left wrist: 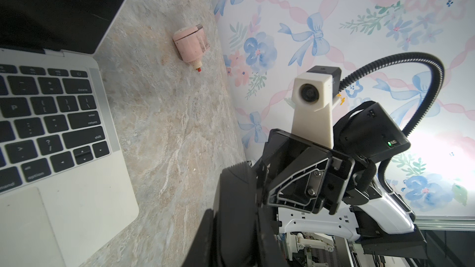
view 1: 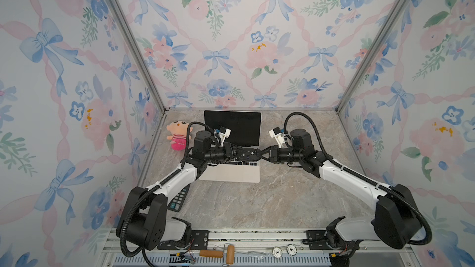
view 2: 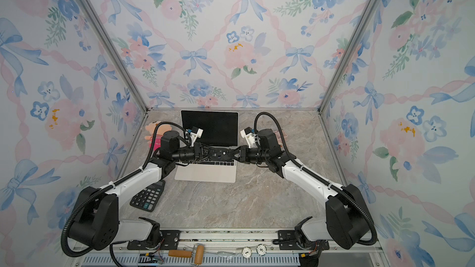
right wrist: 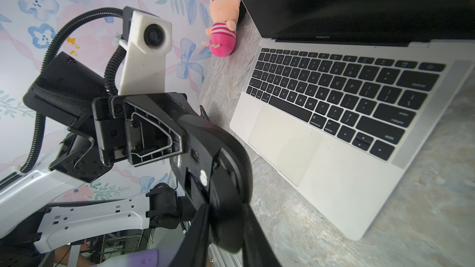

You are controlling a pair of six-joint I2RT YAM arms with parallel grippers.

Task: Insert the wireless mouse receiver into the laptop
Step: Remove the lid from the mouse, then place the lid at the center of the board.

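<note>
Nearest me, on the front rail, lies a wooden-handled roller (view 1: 217,253). Further in, both top views show the laptop (view 1: 231,174) open on the marble table (view 1: 282,201), its screen dark. A calculator (view 2: 148,195) sits near its left front corner and a plush doll (view 1: 177,134) lies left of the screen. The two arms meet above the keyboard. The left gripper (view 1: 241,153) is clamped on a black mouse (view 1: 253,153), and the right gripper (view 1: 263,155) points tip-first at the mouse's free end.

From the left wrist, the laptop's right edge runs beside bare marble, where a small pink plastic piece (left wrist: 190,44) lies well apart from it.

From the right wrist, the mouse is turned underside out. The right gripper's fingers (right wrist: 199,229) lie either side of its near end; whether they pinch anything I can't tell. The wireless mouse receiver I cannot make out.
</note>
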